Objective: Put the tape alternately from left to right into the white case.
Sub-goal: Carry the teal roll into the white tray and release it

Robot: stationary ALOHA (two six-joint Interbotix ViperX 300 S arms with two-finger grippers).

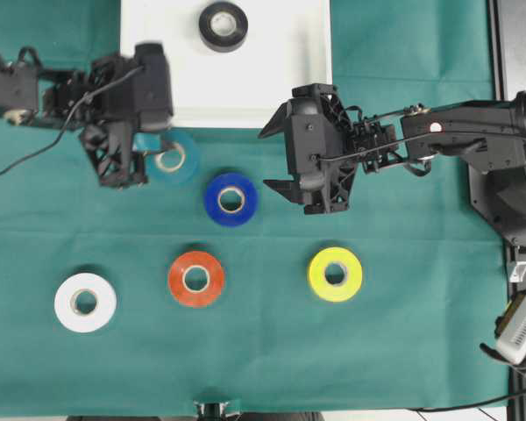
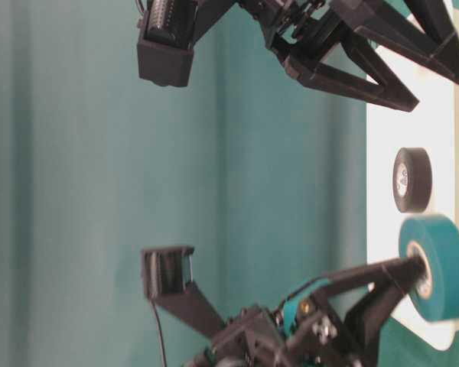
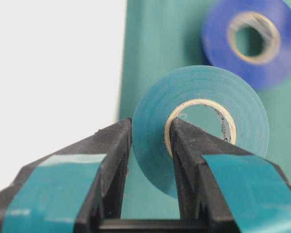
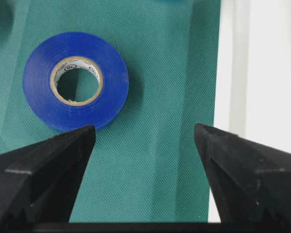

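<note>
The left gripper point(image 3: 148, 141) has the teal roll point(image 3: 201, 124) pinched through its wall — one finger inside the pale core, one outside — and carries it clear of the green cloth point(image 1: 403, 342), just by the white case point(image 1: 272, 79). The black roll point(image 1: 223, 25) lies in the case. The right gripper point(image 4: 144, 141) hangs spread wide, holding nothing, near the blue roll point(image 4: 75, 80). White point(image 1: 85, 302), red-orange point(image 1: 195, 279) and yellow point(image 1: 335, 274) rolls lie on the cloth.

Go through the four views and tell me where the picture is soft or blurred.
Overhead: left gripper and teal roll smeared, the rest crisp. Table-level: teal roll soft-edged, black roll sharper. Left wrist: blue roll out of focus, the gripped teal roll sharp. Right wrist: blue roll sharp, near fingers soft.
</note>
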